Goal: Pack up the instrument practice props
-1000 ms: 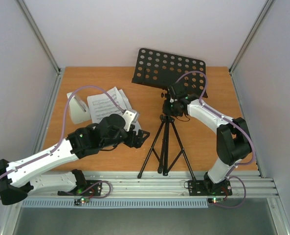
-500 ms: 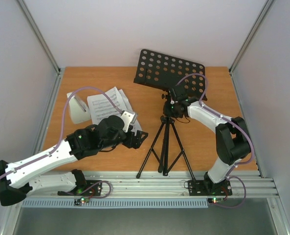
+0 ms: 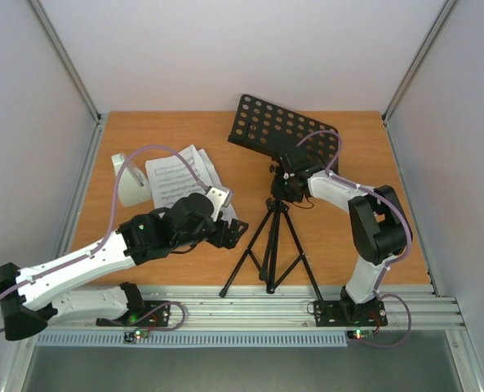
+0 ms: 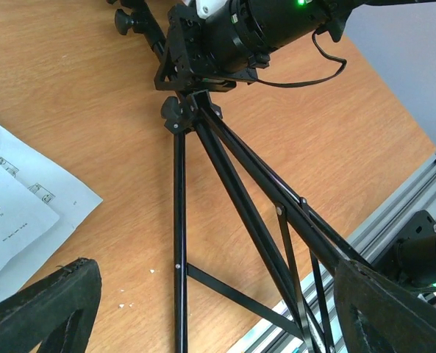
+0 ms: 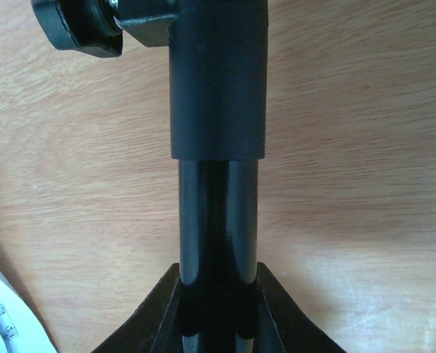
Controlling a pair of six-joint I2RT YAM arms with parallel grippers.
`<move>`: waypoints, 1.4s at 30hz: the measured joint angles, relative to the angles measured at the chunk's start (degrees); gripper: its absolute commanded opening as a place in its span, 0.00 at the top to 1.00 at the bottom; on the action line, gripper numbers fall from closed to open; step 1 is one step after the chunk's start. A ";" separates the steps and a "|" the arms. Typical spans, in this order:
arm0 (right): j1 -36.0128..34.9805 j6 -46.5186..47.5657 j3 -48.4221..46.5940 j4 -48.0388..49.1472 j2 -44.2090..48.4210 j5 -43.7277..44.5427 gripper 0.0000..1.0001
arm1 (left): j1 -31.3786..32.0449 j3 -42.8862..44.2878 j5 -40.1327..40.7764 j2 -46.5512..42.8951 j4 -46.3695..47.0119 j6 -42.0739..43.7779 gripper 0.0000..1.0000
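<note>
Little of the packing looks done. The stand [image 3: 274, 224] is lying down in the middle of the table [image 3: 356, 139]. Its three legs are spread toward the near edge, and its perforated desk [image 3: 286, 131] is tilted over the far half. Nothing about it looks folded or collapsed.

The right tool [image 3: 286, 181] is clamped on the stand's shaft just under the desk. The right wrist view shows the black tube squeezed between both fingers, with a clamp knob just above. The left tool [image 3: 233, 232] holds nothing. Its fingers are spread wide and it hovers well above the table just left of the tripod, facing the legs, which fill most of its own view.

The sheets [image 3: 176, 175] lie loose and fanned out on the far-left part of the table, overlapping one another. The metronome [image 3: 130, 181] stands beside them, close to the left edge. Neither is touched by an arm.

No bag, box or case shows in any view, so I cannot tell where the props are meant to go.

My reading is that the stand is the step in hand: one arm steadies the shaft while the other is placed to work on the legs. Left to do:
- fold the legs
- lower or fold the desk
- gather the sheets
- stow the metronome
</note>
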State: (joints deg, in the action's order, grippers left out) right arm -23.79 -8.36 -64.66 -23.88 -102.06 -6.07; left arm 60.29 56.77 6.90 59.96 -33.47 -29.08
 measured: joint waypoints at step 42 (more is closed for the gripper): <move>7.89 3.72 23.54 -12.76 45.53 -7.30 0.41 | -0.28 -21.66 3.93 -10.78 -2.73 -12.61 0.27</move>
State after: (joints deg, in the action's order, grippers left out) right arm -15.90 -4.64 -41.12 -36.64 -56.53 -13.37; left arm 60.01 35.11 10.83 49.19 -36.21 -41.69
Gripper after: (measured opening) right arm 0.649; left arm 0.766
